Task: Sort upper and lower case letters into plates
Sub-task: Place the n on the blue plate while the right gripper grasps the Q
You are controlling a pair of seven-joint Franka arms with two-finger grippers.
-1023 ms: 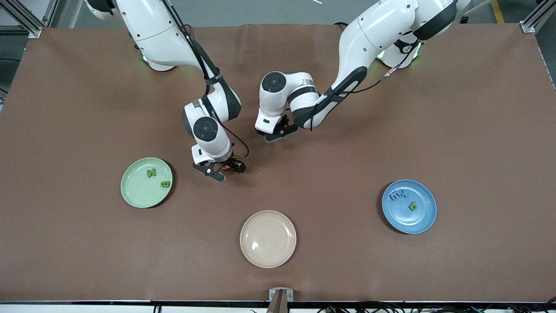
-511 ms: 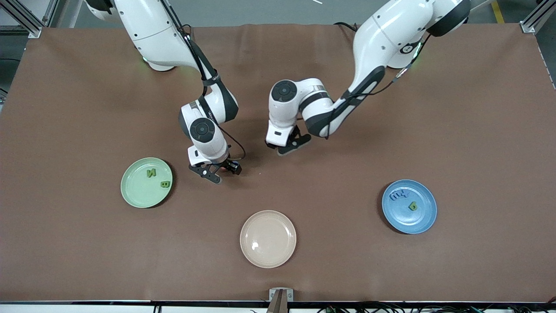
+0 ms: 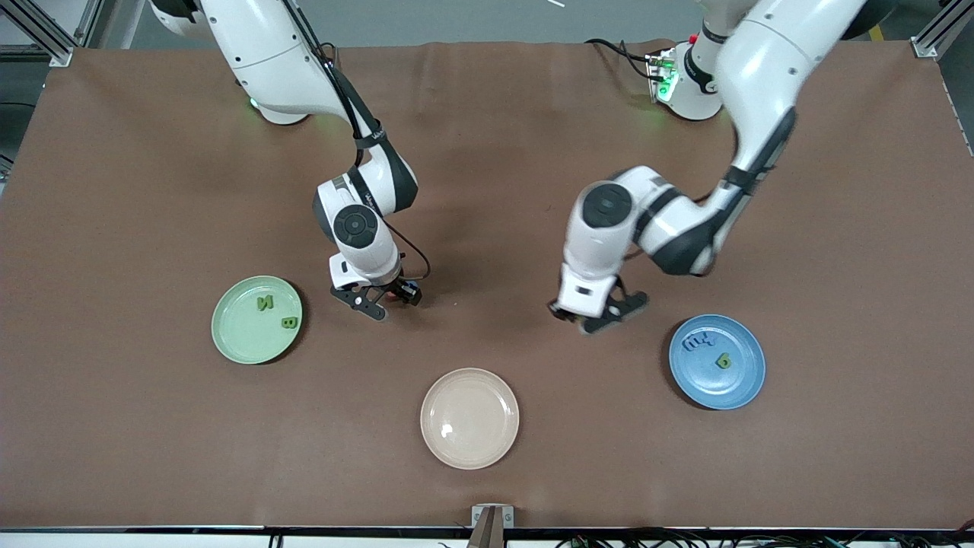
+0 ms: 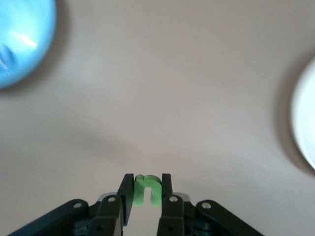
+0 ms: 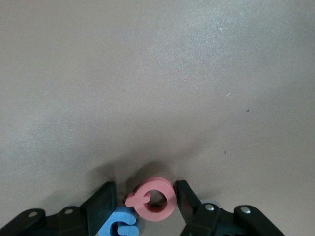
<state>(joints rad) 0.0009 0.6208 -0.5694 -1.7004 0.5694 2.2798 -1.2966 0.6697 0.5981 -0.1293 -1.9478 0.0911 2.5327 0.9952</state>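
My right gripper (image 3: 377, 298) is down at the table beside the mint green plate (image 3: 243, 346). In the right wrist view its jaws (image 5: 146, 189) are open and straddle a pink letter Q (image 5: 152, 199). One finger touches the Q's ring, and a small gap is left at its tail. A blue letter G (image 5: 120, 223) lies against the Q between the jaws. My left gripper (image 3: 597, 316) is over bare table beside the blue plate (image 3: 734, 384). It is shut (image 4: 147, 179) on a green letter n (image 4: 146, 189).
The mint plate holds a green N (image 3: 264, 303) and B (image 3: 288, 323). The blue plate holds a blue letter (image 3: 698, 342) and a green b (image 3: 724, 361). A cream plate (image 3: 469, 418) lies nearer the front camera, between the two.
My left arm has swung from the table's middle toward the blue plate, carrying the green n. My right gripper's jaws have narrowed around the pink Q, and that hand has barely shifted.
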